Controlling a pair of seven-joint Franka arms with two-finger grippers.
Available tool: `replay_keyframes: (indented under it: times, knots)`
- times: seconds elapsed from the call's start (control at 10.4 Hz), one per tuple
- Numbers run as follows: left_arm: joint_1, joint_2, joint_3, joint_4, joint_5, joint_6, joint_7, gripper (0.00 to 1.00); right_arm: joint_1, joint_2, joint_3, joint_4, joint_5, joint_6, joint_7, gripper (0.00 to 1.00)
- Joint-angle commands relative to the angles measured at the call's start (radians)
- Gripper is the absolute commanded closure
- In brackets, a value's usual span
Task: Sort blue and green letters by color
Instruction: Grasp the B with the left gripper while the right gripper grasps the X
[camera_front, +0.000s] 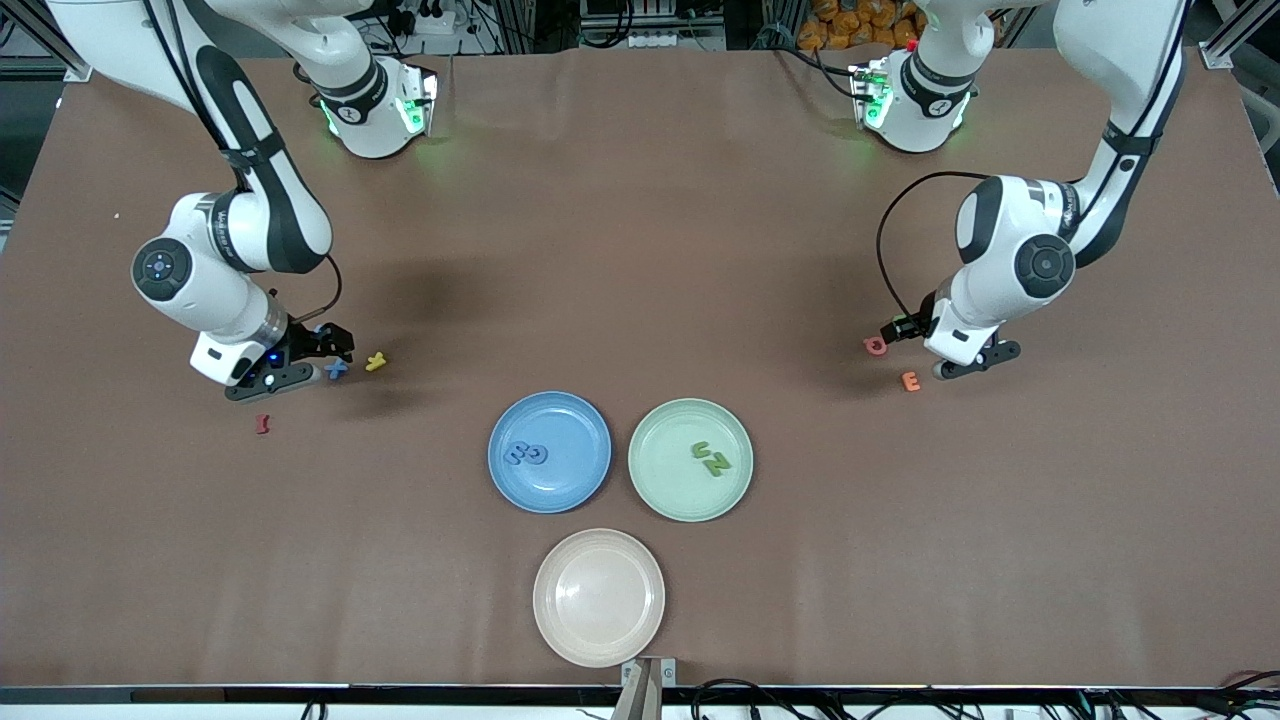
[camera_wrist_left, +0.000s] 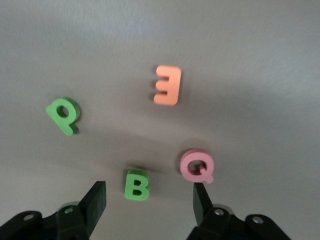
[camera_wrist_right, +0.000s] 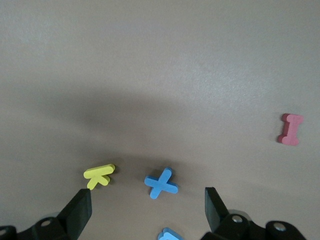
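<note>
My right gripper (camera_front: 318, 358) (camera_wrist_right: 148, 205) is open, low over the table at the right arm's end. A blue X (camera_wrist_right: 161, 182) (camera_front: 337, 369) lies between its fingers, and a second blue letter (camera_wrist_right: 170, 235) lies close under the hand. My left gripper (camera_front: 945, 350) (camera_wrist_left: 149, 197) is open, low over the table at the left arm's end. A green B (camera_wrist_left: 136, 185) lies between its fingers and a green P (camera_wrist_left: 64, 115) lies beside it. The blue plate (camera_front: 575, 420) holds two blue letters (camera_front: 527, 455). The green plate (camera_front: 662, 430) holds a green E and N (camera_front: 711, 458).
A yellow K (camera_front: 376, 361) (camera_wrist_right: 99, 175) lies beside the X, and a dark red letter (camera_front: 263, 424) (camera_wrist_right: 290, 129) lies nearer the front camera. A pink Q (camera_front: 875, 346) (camera_wrist_left: 197, 166) and an orange E (camera_front: 910, 380) (camera_wrist_left: 167, 85) lie by my left gripper. A beige plate (camera_front: 598, 640) sits nearest the front camera.
</note>
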Motion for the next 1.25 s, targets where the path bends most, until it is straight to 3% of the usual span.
replay_keyframes:
  times: [0.0, 0.29, 0.48, 1.16]
  knots:
    - [0.005, -0.026, -0.005, -0.076, 0.052, 0.051, -0.014, 0.22, -0.034, -0.034, 0.024, -0.077, -0.013, 0.083, -0.021, 0.00]
    - [0.007, -0.027, -0.005, -0.083, 0.083, 0.051, -0.014, 0.26, -0.058, -0.016, 0.038, -0.121, -0.014, 0.162, -0.038, 0.00]
    - [-0.001, -0.035, -0.006, -0.083, 0.083, 0.053, -0.015, 0.35, -0.066, -0.005, 0.041, -0.129, -0.013, 0.183, -0.073, 0.00]
    - [0.000, -0.032, -0.008, -0.119, 0.124, 0.108, -0.017, 0.37, -0.077, 0.070, 0.054, -0.126, -0.014, 0.245, -0.141, 0.00]
